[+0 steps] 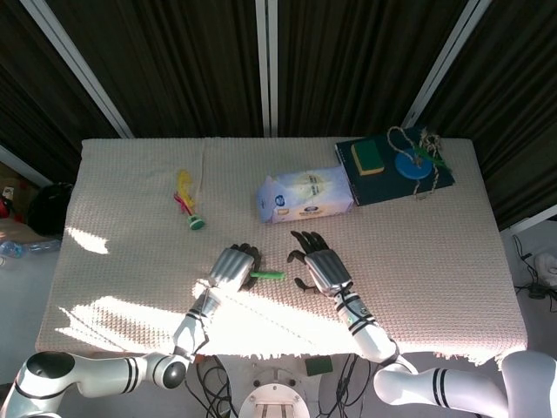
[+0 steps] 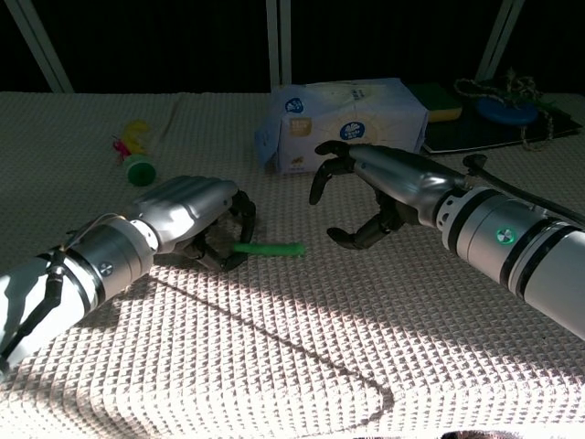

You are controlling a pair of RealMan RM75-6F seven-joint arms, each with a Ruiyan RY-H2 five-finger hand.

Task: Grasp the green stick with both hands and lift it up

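Chest view, nearest first: the left hand (image 2: 187, 212), silver-backed with dark fingers (image 2: 239, 216), lies low on the table (image 2: 292, 347), its fingers curled around one end of the green stick (image 2: 270, 249). That stick is a slim, smooth rod lying flat on the waffle-textured beige cloth, its free end pointing toward the right hand (image 2: 370, 197). This hand hovers just beside that end, fingers spread and arched, holding nothing. Farther back stands a soft plastic tissue pack (image 2: 343, 123), rectangular, white and blue. At the far left lies a shuttlecock (image 1: 186, 208) with yellow and pink feathers and a green base. The far right corner holds a dark flat book (image 1: 396, 177) carrying a green-and-yellow sponge (image 1: 369, 158), a blue disc (image 1: 409, 165) and coiled cord.
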